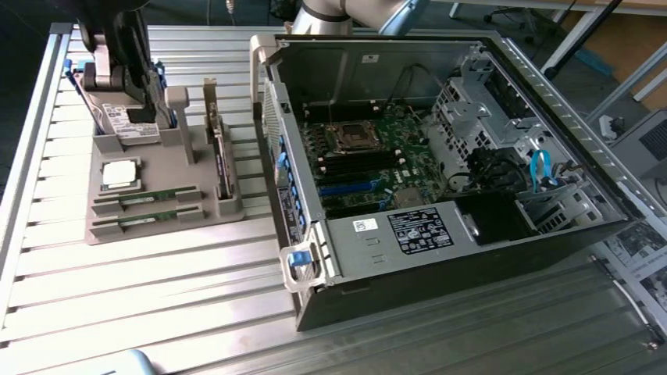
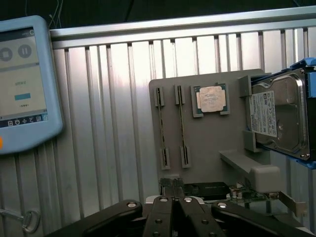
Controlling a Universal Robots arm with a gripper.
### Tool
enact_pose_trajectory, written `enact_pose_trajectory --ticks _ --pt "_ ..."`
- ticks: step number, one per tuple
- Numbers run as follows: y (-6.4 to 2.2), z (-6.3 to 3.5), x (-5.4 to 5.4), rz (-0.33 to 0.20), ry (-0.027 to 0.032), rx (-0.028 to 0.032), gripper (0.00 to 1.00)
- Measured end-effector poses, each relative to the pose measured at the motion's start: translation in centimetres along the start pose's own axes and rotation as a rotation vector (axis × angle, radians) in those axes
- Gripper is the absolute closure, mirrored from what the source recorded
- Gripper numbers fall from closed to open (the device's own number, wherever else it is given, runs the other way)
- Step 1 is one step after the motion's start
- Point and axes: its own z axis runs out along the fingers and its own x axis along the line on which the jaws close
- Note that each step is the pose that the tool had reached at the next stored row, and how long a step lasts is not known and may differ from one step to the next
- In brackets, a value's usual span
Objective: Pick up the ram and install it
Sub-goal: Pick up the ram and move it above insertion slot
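Ram [image 2: 181, 126]: two green sticks, seated side by side in long slots on the grey holder [image 2: 207, 148], at the holder's end away from the hard drive [image 2: 276, 116], with the processor chip [image 2: 211, 98] in between. Both untouched, nothing lifted yet. Pincer [image 2: 173, 187] hovering by the holder's edge, pressed together, gripping nothing, clear of either stick.

Trouble spots from here, by the look of it: going down without spreading first and jabbing a stick's top edge instead of straddling it. Sticks close together, so easy to clip the neighbour or wedge in between the two. Thin board, too. Grabbed off-centre, likely to tilt or twist against the slot's end clips.

Then the open computer case [image 1: 344, 74] right beside the holder: tight walls, loose cables, and a motherboard [image 1: 386, 148] socket unforgiving of a crooked or reversed stick. Pressed down askew, could jam or bend.
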Motion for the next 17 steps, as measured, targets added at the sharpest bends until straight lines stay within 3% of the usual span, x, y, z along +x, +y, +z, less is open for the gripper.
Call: enact_pose_trajectory --ticks 6,9,11,12,17 --pt "0.0 0.0 0.0 0.0 0.0 0.0 0.89" --pt "0.0 0.0 0.0 0.0 0.0 0.0 0.71" --pt "0.0 0.0 0.0 0.0 0.0 0.0 0.71" --pt "0.0 0.0 0.0 0.0 0.0 0.0 0.64" --pt "0.03 0.13 0.0 0.0 -0.0003 0.0001 0.64"
